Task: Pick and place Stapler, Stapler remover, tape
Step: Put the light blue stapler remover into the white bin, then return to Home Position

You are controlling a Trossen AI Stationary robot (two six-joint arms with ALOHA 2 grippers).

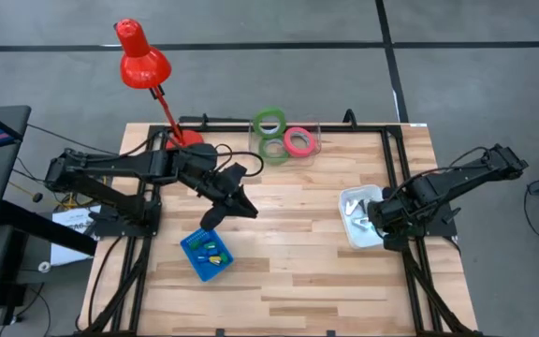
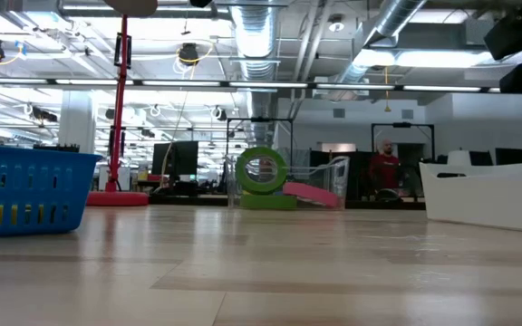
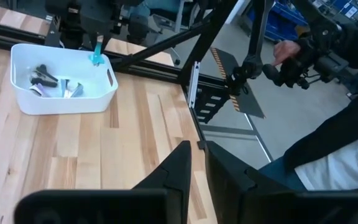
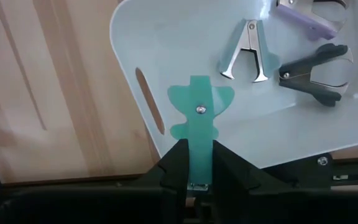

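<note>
My right gripper (image 4: pixel 190 163) is partly open around a teal stapler remover (image 4: pixel 199 121), a flat, smooth plastic piece with flared wings and a small metal rivet, with its narrow stem between my dark fingers and hanging just over the rim of the white tray (image 4: pixel 166 37). That tray is glossy moulded plastic with rounded corners and a slot handle; inside it, past the teal one, lie a metal-jawed remover (image 4: pixel 247 53), a black one (image 4: pixel 316 71) and a lilac one (image 4: pixel 309 18), all apart from my fingers. My left gripper (image 3: pixel 194 180) holds nothing, its matte black angular fingers drawn nearly together with only a thin slit between them, raised above the pale, planked wooden table (image 1: pixel 298 243) near the blue slotted basket (image 1: pixel 206 254), which holds small green and yellow pieces. Farthest off, at the table's back edge, the tape rolls sit in a clear box (image 1: pixel 309 140): one green ring (image 1: pixel 269 122) stands upright, another green ring (image 1: pixel 272 149) lies flat, and a pink-red ring (image 1: pixel 298 141) leans beside them, near a red desk lamp (image 1: pixel 143 58).
</note>
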